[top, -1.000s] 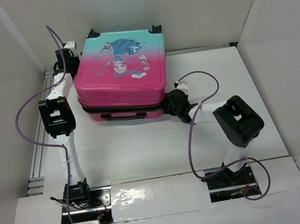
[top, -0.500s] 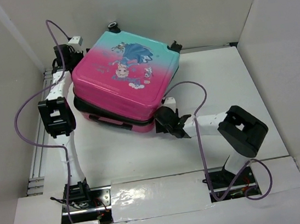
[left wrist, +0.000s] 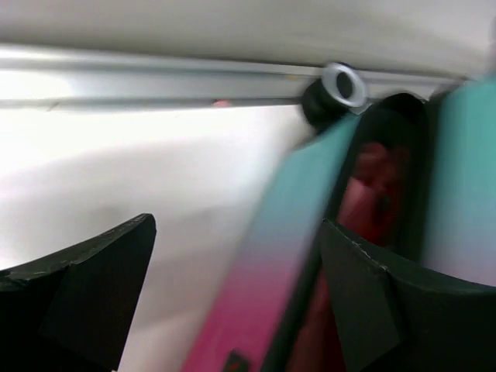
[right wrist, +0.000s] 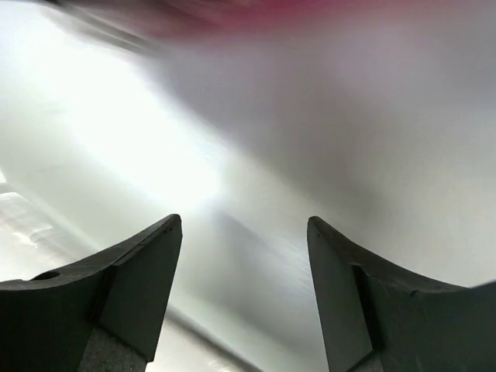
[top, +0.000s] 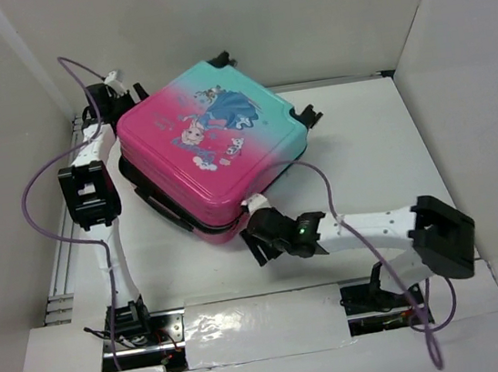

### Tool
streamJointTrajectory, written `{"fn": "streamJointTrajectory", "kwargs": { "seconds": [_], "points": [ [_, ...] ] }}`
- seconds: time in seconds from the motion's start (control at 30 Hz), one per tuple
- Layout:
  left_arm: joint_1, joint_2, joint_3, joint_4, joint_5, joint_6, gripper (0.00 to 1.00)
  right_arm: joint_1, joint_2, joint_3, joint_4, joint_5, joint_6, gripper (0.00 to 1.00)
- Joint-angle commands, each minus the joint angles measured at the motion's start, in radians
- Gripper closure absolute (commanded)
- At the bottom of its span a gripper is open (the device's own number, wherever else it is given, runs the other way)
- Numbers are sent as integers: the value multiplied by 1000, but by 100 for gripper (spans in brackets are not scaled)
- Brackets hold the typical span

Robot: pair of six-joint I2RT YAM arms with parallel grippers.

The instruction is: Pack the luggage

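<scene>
My left fingers (left wrist: 85,287) stand wide apart, the luggage's (top: 212,149) teal corner reaching between them near the right-hand one, while my right fingers (right wrist: 132,279) gape empty over the tabletop (right wrist: 256,155), its pink edge just beyond their tips.

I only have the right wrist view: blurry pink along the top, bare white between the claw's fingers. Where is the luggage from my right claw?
Observer: The luggage lies closed and print side up, at an angle to the table edges. Your right claw sits at its near corner.
Operator: Where's the left claw?
Observer: The left claw is open at the far left corner, with the shell's edge between its fingers.
Operator: Any wheel showing there?
Observer: Yes, one black wheel with a silver hub shows just beyond that claw.
</scene>
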State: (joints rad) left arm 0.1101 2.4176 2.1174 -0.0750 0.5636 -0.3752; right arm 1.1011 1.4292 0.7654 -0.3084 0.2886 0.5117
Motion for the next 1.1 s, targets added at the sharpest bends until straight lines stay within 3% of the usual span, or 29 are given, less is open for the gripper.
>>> {"fn": "streamJointTrajectory", "kwargs": {
  "seconds": [0.0, 0.1, 0.13, 0.27, 0.3, 0.53, 0.57, 0.6, 0.7, 0.83, 0.97, 1.07],
  "points": [
    [-23, -153, -36, -26, -32, -94, 1, 54, -220, 192, 312, -144, -398, 27],
    [11, -267, -98, -40, -111, -53, 1, -10, -280, 230, 272, -157, -436, 22],
    [22, -288, -99, -66, -202, -44, 1, -33, -291, 264, 262, -140, -437, 21],
    [54, -345, -74, -209, -422, -8, 1, -187, -277, 373, 244, -100, -443, 17],
    [65, -373, -86, -233, -457, -8, 1, -278, -265, 393, 244, -100, -443, 16],
    [167, -629, -388, -170, -522, -68, 1, -746, -9, 641, 269, -394, -421, 16],
    [178, -696, -422, -221, -591, -89, 1, -829, 120, 767, 255, -499, -406, 16],
    [178, -696, -445, -242, -591, -105, 1, -865, 122, 769, 244, -500, -406, 16],
    [188, -796, -560, -284, -678, -232, 1, -932, 292, 926, 215, -571, -418, 16],
    [200, -988, -939, -204, -809, -387, 1, -1018, 476, 1067, 183, -654, -450, 16],
    [270, -1086, -1092, -201, -780, -485, 1, -1076, 695, 1248, 92, -732, -440, 17],
    [270, -1086, -1116, -233, -780, -501, 1, -1077, 758, 1212, 139, -787, -440, 18]
  ]
}}
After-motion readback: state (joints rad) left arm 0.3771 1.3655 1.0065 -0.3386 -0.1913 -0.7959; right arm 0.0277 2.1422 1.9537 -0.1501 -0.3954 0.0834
